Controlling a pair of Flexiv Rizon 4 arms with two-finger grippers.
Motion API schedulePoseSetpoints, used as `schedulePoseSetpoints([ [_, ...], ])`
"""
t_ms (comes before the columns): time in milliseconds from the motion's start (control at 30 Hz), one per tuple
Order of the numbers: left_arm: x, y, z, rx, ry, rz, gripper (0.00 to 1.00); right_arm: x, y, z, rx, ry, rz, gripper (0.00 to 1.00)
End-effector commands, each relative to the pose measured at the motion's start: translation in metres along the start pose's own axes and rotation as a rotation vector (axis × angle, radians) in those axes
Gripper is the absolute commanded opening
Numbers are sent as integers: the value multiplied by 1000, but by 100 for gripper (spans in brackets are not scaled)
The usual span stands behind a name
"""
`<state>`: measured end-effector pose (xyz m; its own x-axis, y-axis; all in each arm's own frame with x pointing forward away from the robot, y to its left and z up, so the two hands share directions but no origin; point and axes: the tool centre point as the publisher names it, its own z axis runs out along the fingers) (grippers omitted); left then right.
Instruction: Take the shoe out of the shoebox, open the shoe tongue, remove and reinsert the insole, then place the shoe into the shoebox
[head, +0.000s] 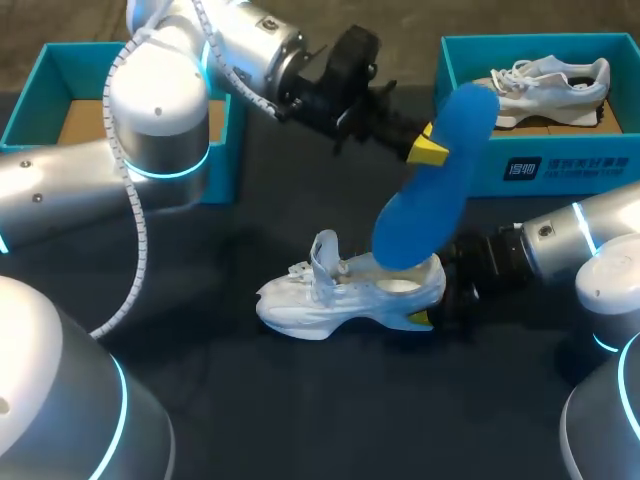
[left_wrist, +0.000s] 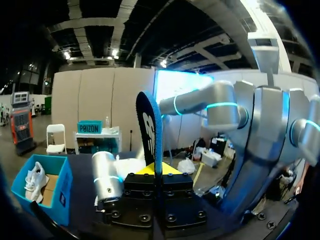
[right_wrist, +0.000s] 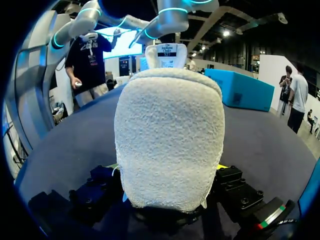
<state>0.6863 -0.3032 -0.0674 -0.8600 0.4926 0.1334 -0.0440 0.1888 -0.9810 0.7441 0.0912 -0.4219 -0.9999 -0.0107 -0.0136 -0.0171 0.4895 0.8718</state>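
Teal shoebox (head: 40, 100): far left of desk (head: 300, 400), open. Left jaws: clenched on blue insole (head: 430, 190) near its upper end; insole tilted, lower end in the air above the shoe. White shoe (head: 340, 290): mid-desk, upright, tongue raised. Right jaws: grasping the shoe's heel. Second shoebox (head: 560, 170): far right, holding another shoe (head: 550, 82).

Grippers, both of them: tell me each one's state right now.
Left gripper: shut on the blue insole.
Right gripper: shut on the white shoe, at its heel.
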Motion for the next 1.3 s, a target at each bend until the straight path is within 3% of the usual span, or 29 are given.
schedulePoseSetpoints([
  [33,12,-6,1,68,-27,-56,0,0,0,2,3,-1,1,0],
  [167,18,-17,2,148,-43,-143,0,0,0,2,3,-1,1,0],
  [533,38,-34,6,177,-146,-357,0,0,0,2,3,-1,1,0],
  [667,48,-38,4,187,-149,-381,0,0,0,2,3,-1,1,0],
  [867,59,-51,0,270,-102,-386,0,0,0,2,3,-1,1,0],
  [1300,59,-51,0,270,-102,-386,0,0,0,2,3,-1,1,0],
])
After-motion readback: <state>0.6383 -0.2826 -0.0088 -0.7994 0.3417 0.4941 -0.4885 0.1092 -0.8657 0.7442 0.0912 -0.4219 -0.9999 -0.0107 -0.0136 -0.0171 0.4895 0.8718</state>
